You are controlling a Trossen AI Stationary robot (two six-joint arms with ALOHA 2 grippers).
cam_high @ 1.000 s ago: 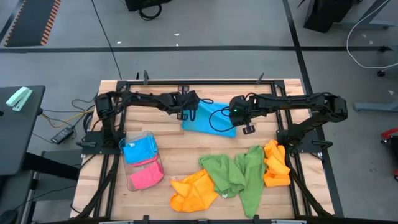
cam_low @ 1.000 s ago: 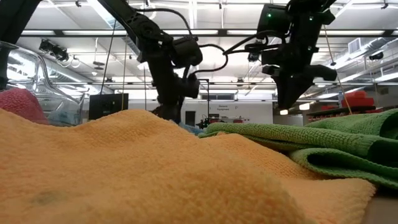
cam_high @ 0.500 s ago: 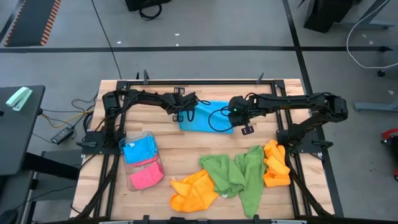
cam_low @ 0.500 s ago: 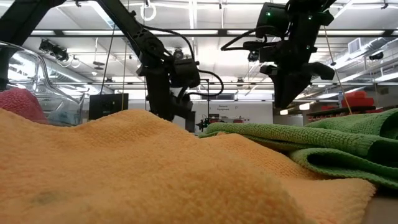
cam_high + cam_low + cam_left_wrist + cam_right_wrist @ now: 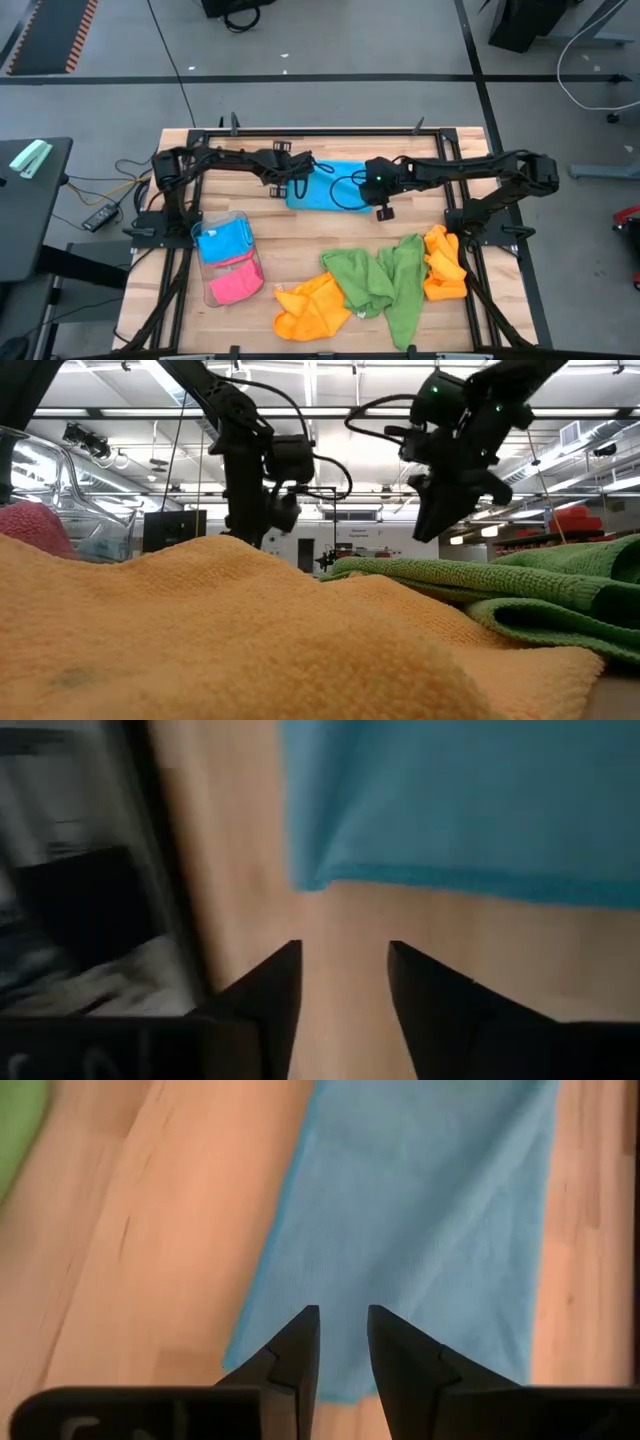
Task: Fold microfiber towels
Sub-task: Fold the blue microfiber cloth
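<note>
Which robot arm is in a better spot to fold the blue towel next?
Probably the right gripper: it hangs over the blue towel, fingers slightly apart. The left gripper is open over bare wood beside the towel's edge.

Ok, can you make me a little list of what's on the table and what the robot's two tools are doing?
blue towel: flat at the table's far middle
left tool: open, empty, at the blue towel's left edge
right tool: empty, slightly apart, over its right edge
clear tray: holds a blue and a pink towel
loose pile: green towels, orange towels
</note>
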